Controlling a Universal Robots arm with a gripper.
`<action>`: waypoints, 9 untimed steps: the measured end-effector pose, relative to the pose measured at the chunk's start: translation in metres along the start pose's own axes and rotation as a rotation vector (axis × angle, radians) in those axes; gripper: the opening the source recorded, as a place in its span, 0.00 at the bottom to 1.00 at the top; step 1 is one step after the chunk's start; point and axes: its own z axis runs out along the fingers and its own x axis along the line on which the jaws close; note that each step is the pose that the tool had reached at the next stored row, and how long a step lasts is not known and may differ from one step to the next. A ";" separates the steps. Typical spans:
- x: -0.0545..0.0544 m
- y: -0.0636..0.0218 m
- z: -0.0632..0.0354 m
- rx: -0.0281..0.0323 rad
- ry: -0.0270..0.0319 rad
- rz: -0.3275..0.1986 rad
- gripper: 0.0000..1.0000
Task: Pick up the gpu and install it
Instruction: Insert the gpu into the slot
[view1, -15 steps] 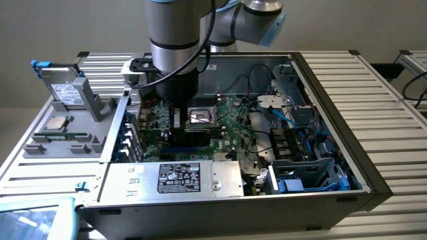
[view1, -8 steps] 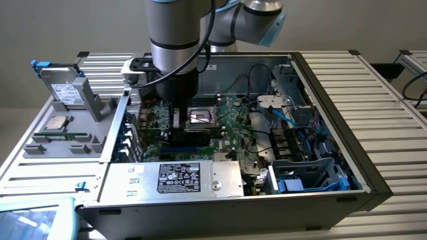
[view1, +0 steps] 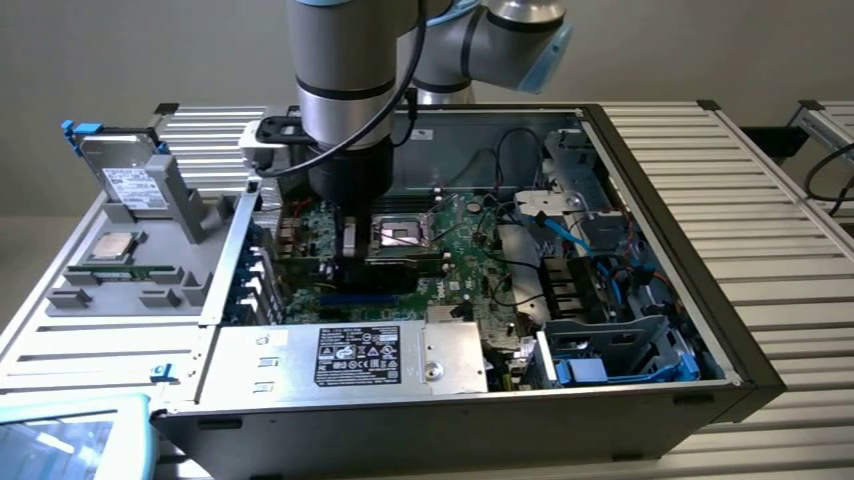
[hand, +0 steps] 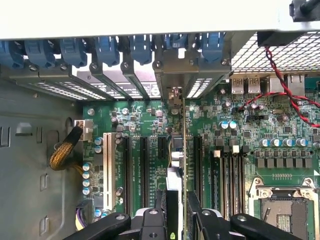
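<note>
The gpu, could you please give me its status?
Gripper shut on gpu. It stands edge-on over motherboard slots. Red-black cable apart from it.

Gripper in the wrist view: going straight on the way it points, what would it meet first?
Probably the motherboard, around its expansion slots. The gpu clamped edge-on in the gripper reaches ahead of it, so the card's edge would touch first; depth is unclear.

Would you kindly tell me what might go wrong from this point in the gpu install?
The gpu is held edge-on over the motherboard, between black expansion slots. If it is off-line, pressing down might strain the card or a slot. Its metal bracket sits close to the rear slot covers and might snag there.
</note>
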 end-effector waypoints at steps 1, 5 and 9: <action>0.000 0.0007 0.0004 0.0001 -0.0002 0.000 0.28; 0.000 0.0019 0.0023 0.0001 0.0000 0.000 0.28; 0.000 0.0019 0.0028 -0.0001 0.0002 0.000 0.28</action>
